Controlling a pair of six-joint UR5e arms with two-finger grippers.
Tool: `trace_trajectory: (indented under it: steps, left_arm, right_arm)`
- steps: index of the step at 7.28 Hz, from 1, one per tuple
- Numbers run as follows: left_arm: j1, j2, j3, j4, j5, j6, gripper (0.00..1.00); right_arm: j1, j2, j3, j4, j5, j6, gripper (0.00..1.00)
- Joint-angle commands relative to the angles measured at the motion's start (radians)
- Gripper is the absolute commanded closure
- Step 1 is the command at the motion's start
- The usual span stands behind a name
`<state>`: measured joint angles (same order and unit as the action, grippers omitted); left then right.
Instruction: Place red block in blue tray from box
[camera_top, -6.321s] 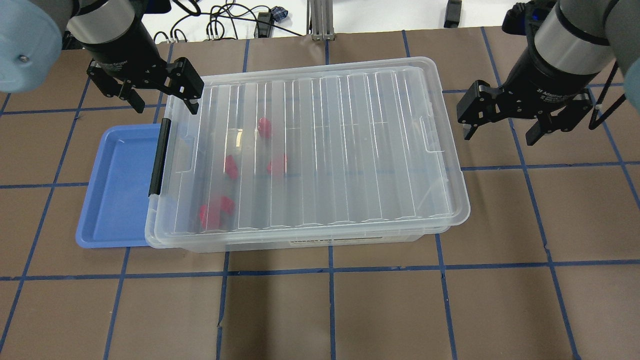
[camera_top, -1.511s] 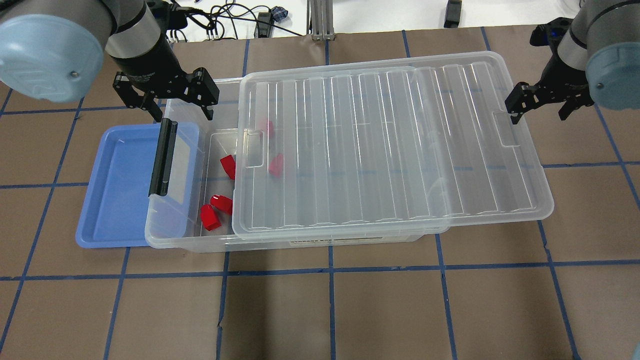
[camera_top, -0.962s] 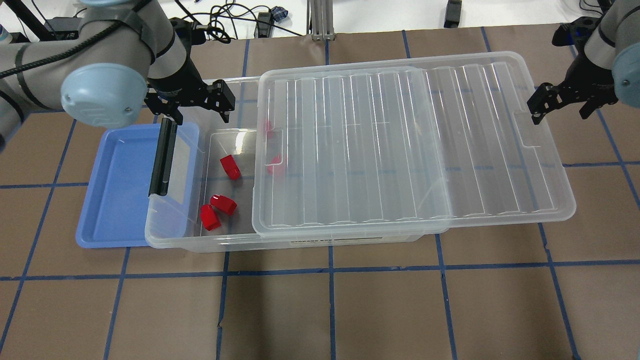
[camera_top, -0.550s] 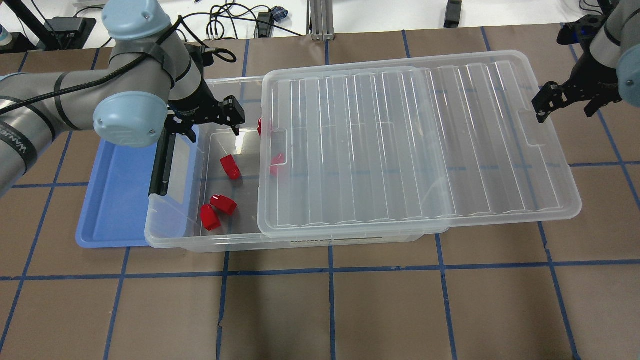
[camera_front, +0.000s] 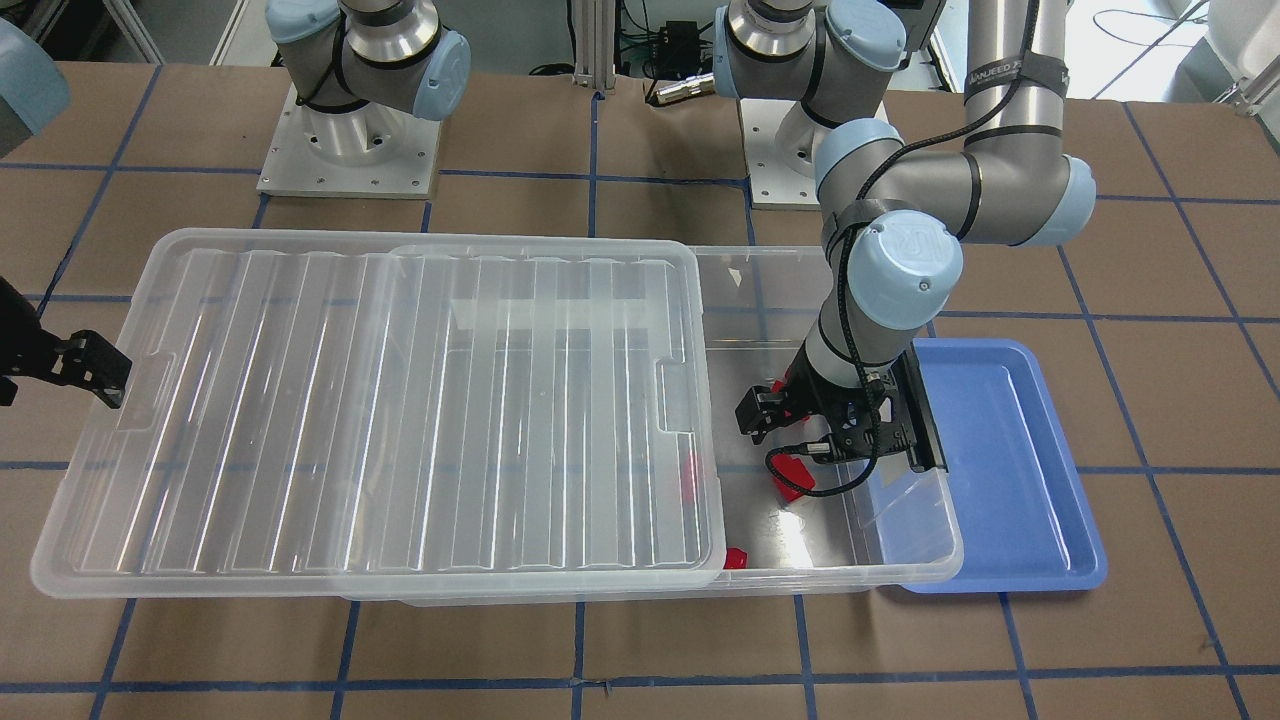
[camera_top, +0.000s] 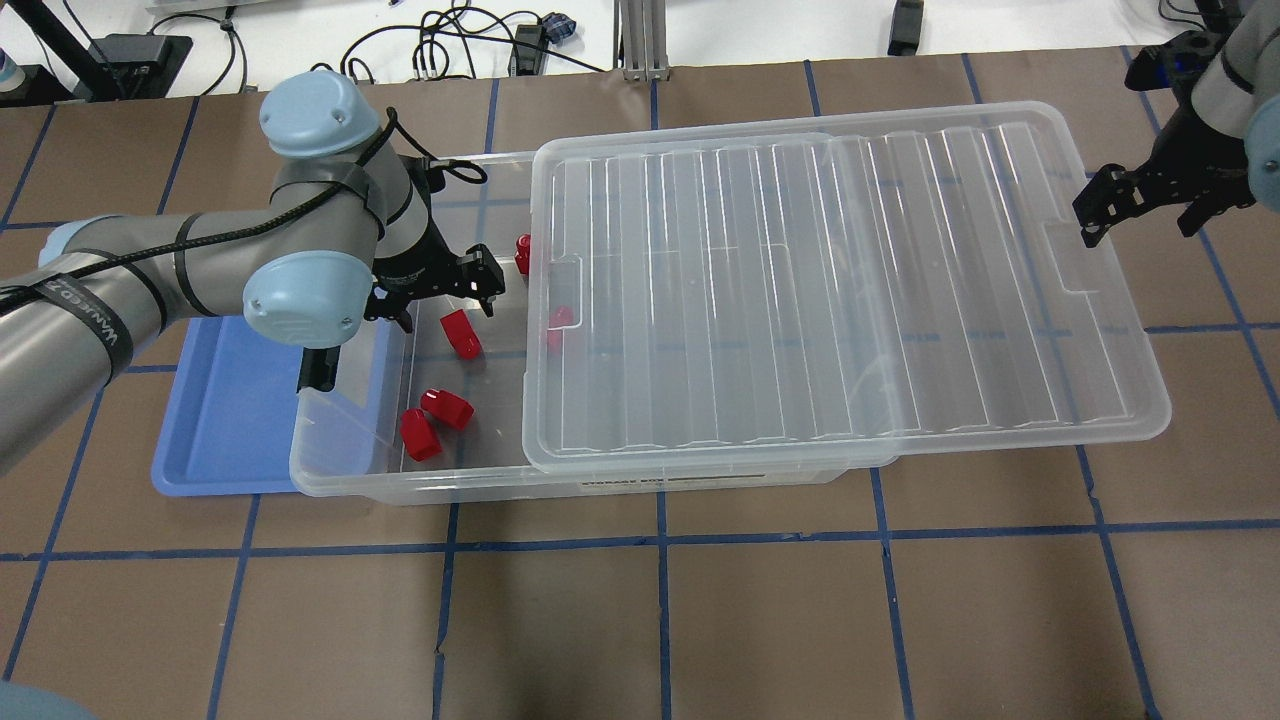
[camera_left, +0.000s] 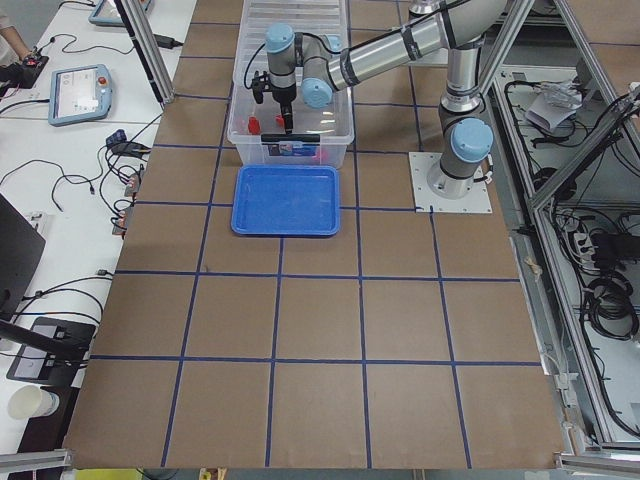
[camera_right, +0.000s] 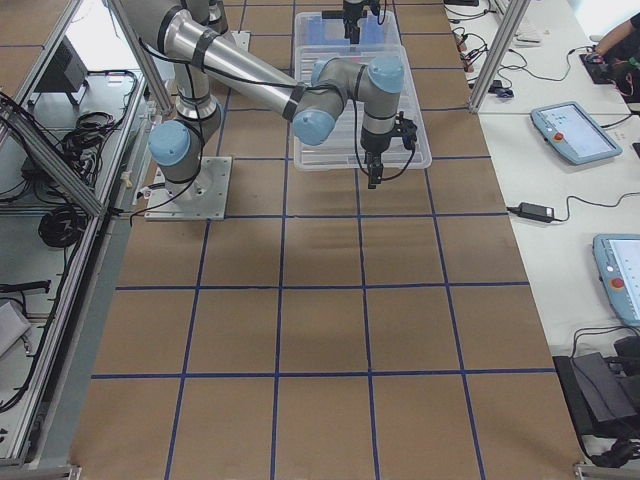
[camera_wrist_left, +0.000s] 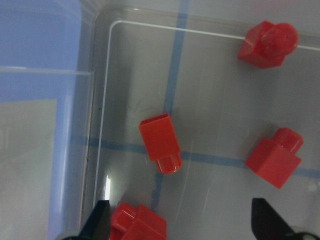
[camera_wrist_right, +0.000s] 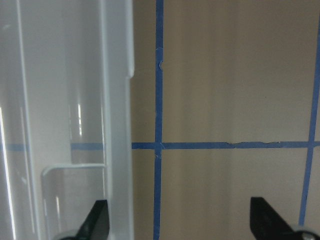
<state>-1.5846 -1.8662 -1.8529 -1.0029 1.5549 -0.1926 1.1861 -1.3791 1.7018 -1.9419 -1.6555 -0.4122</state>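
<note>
Overhead exterior view of left gripper, spread wide, high over box floor; red block on box floor well below, not between fingers, untouched. Box side label illegible.

A bench covered in matt brown paper, crossed by lines of smooth blue tape. At the centre of the overhead view sits a box of clear, glossy plastic, its floor catching white glints. Its ribbed lid is the same see-through plastic, slightly milky. Inside, centre left, lie red blocks of smooth, shiny hard plastic. At left is a blue tray of smooth plastic with a soft sheen. The left arm is satin grey metal with pale blue matt caps, and the left gripper is matt black. A bare metal base plate shows at the upper left of the front-facing view.
</note>
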Motion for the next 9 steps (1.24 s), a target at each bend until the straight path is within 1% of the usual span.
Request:
trace_trajectory:
  steps: [1, 2, 3, 4, 6, 7, 8, 9]
  left_arm:
    - [0.0, -0.046, -0.049, 0.126, 0.004, -0.016, 0.0]
    - [0.0, -0.065, -0.052, 0.174, 0.005, -0.019, 0.0]
    - [0.0, -0.074, -0.046, 0.181, 0.008, -0.004, 0.0]
    - [0.0, -0.088, -0.049, 0.203, 0.01, -0.002, 0.0]
    - [0.002, -0.122, -0.054, 0.266, 0.014, 0.001, 0.0]
    - [0.006, -0.134, -0.052, 0.289, 0.017, 0.002, 0.0]
    - [0.005, -0.139, -0.054, 0.294, 0.023, 0.002, 0.02]
    - [0.005, -0.137, -0.054, 0.294, 0.045, 0.005, 0.35]
  right_arm:
    - [0.0, -0.011, -0.004, 0.004, 0.002, 0.003, 0.0]
    - [0.001, -0.021, -0.026, 0.018, 0.0, 0.012, 0.0]
    - [0.003, -0.05, -0.053, 0.085, 0.002, 0.013, 0.0]
    - [0.004, -0.087, -0.065, 0.13, 0.005, 0.015, 0.0]
    - [0.009, -0.191, -0.068, 0.171, 0.01, 0.015, 0.0]
    - [0.009, -0.195, -0.057, 0.181, 0.013, 0.015, 0.0]
    - [0.009, -0.192, -0.056, 0.208, 0.014, 0.013, 0.0]
    - [0.009, -0.19, -0.056, 0.224, 0.014, 0.013, 0.0]
